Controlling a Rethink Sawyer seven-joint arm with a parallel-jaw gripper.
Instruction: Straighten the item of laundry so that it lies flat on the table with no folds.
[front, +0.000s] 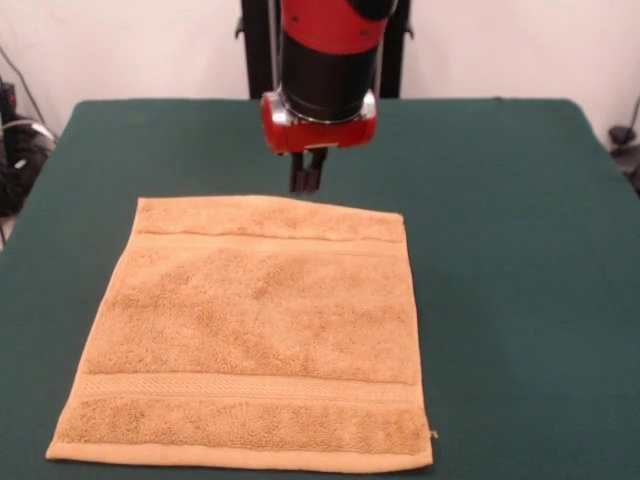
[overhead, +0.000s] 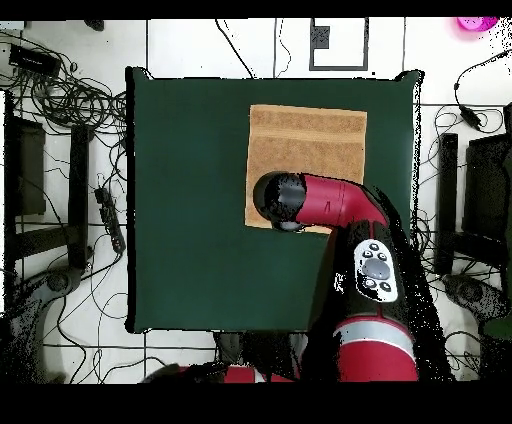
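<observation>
Towel flat on green table, cables around.

One towel is counted on one desk, and it is spread just below the gripper in the front view. Two woven bands are seen on the towel, one near the hem closest to the gripper and one near the hem farthest from it. One robot arm with one gripper is counted above the desk.
</observation>
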